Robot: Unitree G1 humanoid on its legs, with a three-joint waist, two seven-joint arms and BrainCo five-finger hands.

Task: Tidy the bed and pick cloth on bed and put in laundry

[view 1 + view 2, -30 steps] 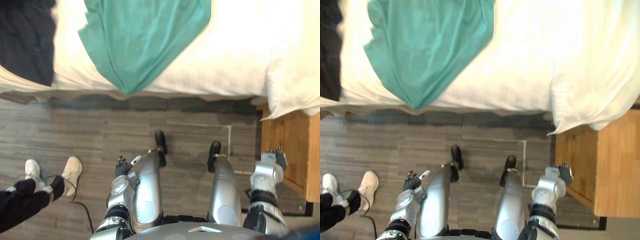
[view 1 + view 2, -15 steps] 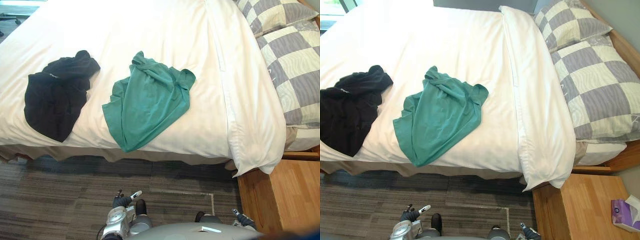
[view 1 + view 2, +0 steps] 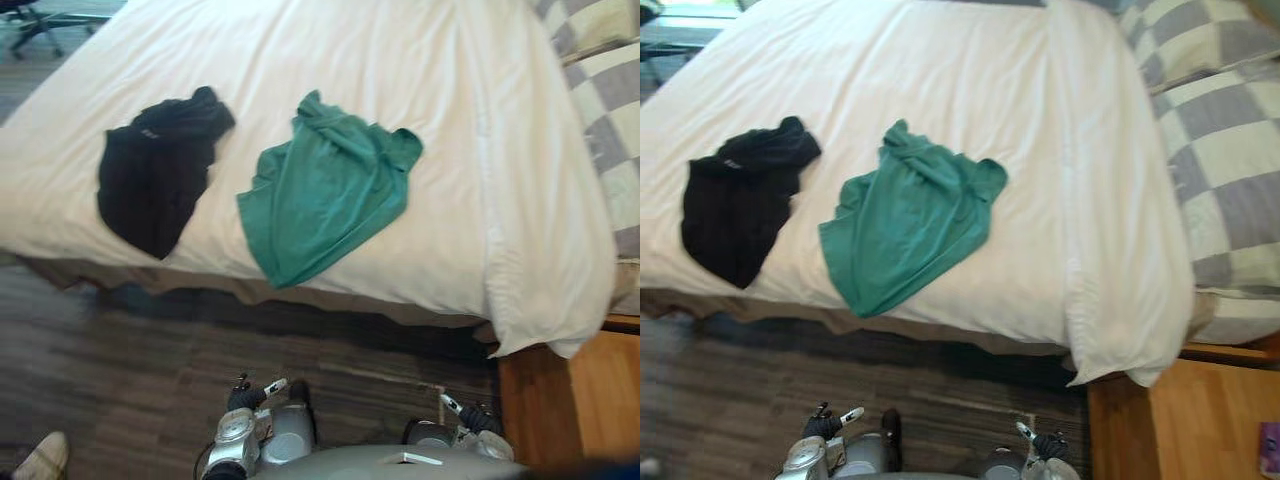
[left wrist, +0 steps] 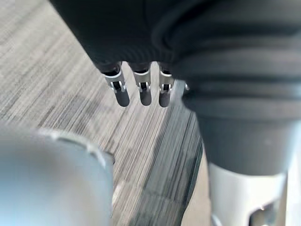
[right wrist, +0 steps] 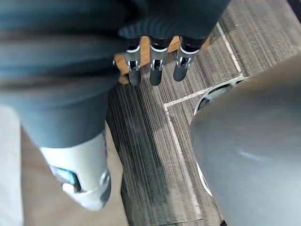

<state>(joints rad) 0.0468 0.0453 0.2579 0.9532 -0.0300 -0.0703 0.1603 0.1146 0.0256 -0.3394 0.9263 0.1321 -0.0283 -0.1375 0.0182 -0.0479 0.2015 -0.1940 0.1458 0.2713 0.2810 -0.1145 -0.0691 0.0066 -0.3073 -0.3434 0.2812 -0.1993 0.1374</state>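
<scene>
Cloth lies in two heaps on the bed. The green cloth (image 3: 325, 195) is crumpled near the middle, its lower corner reaching the near edge. The black cloth (image 3: 155, 170) is to its left, apart from it and also close to that edge. No hand touches either.

The bed (image 3: 940, 60) has a white cover spread fairly flat beneath them, with checked pillows (image 3: 1225, 150) at the right end. A wooden nightstand (image 3: 1180, 420) stands just beside the bed's right corner. A strip of dark floor (image 3: 120, 360) runs between the bed and the robot, and a person's shoe (image 3: 40, 455) rests on it at the lower left.

The left hand (image 3: 243, 397) hangs low over the floor, well short of the bed. In its wrist view the fingers (image 4: 141, 92) point down straight and loose, holding nothing. The right hand (image 3: 472, 416) hangs the same way on the other side, fingers (image 5: 155, 70) relaxed and empty.

As I judge it, the task has barely begun. Both cloths are yet to be picked up and taken to the laundry. The cover looks mostly smooth, so the tidying left seems slight. A reach across the gap to the green cloth looks like the nearest start.
</scene>
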